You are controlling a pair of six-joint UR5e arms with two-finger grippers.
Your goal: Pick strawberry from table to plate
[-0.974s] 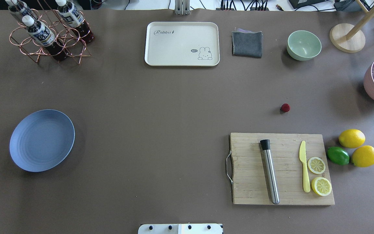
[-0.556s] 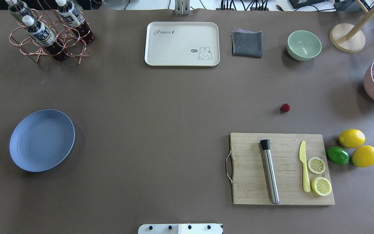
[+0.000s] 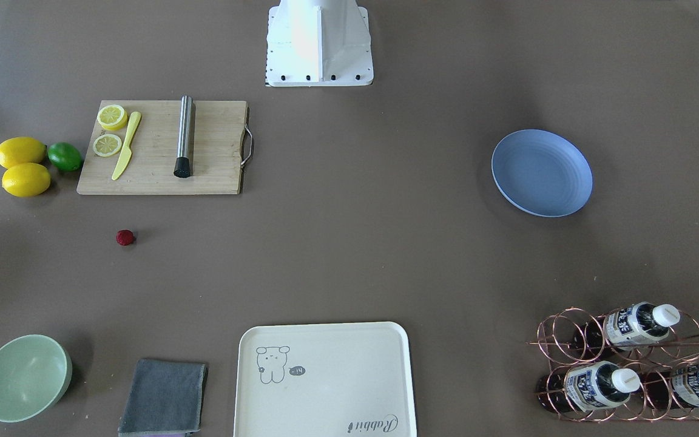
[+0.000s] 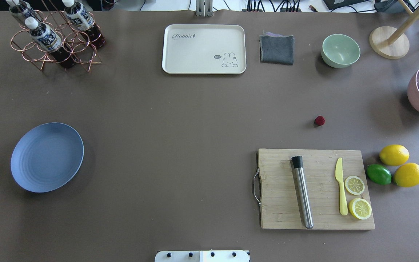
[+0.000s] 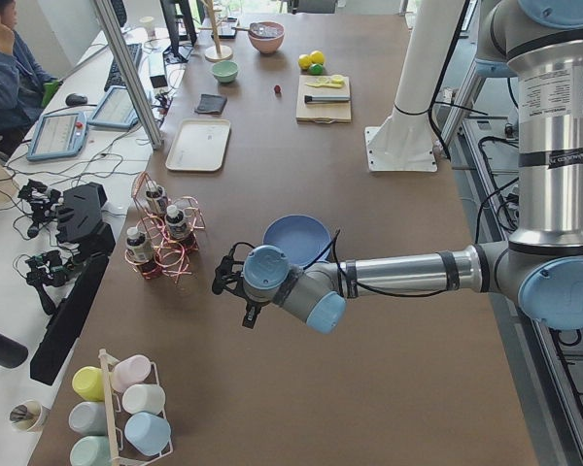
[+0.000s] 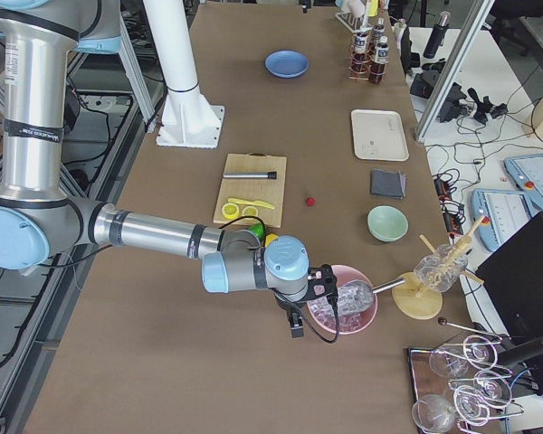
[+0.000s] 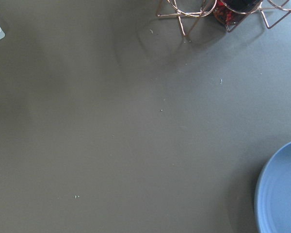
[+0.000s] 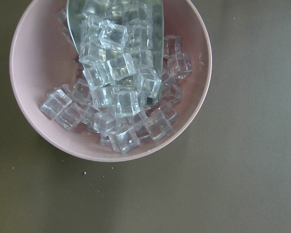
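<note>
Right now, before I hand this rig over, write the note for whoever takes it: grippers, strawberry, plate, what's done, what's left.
Left gripper: over the table near the plate; open.
Right gripper: by the pink bowl of ice at the far right end; open too.
Strawberry: on the table, just beyond the cutting board, apart from it.
Plate: empty, on the left side.
Done: nothing yet.
Left: grasp the strawberry, carry it across, set it on the plate.
</note>
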